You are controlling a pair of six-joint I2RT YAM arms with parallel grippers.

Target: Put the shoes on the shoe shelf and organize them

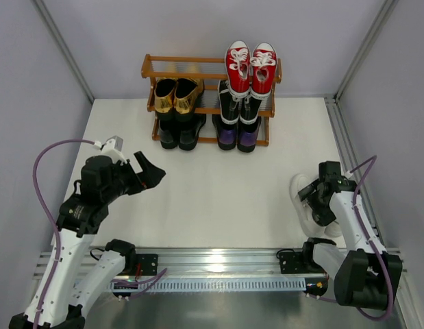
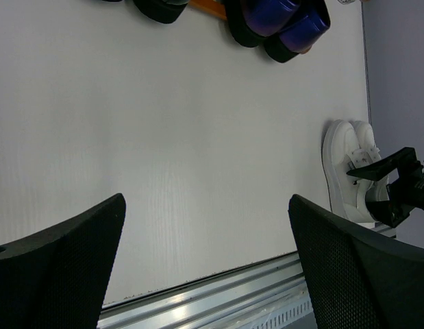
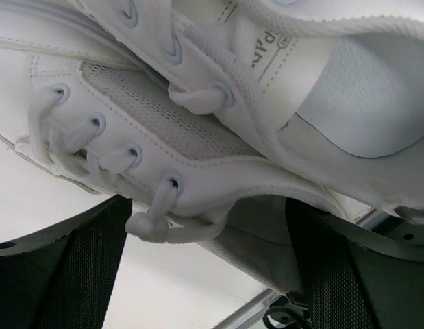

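The white sneakers [image 1: 302, 205] lie side by side on the right part of the surface [image 1: 218, 192], near its front edge and well apart from the shoe shelf [image 1: 198, 59]; the right tool [image 1: 314, 199] is directly over them with its fingers spread wide, part of one sneaker lies between them, and nothing is clamped; the shelf stands at the far edge of the surface; on its right side the red sneakers [image 1: 251, 65] are on top, the black-and-white sneakers [image 1: 239, 106] are below them and the purple loafers [image 1: 238, 137] are lowest; on its left side the gold loafers [image 1: 176, 96] sit above the black dress shoes [image 1: 177, 133]; the left tool [image 1: 148, 171] hovers over the left part of the surface, its fingers wide apart and holding nothing.
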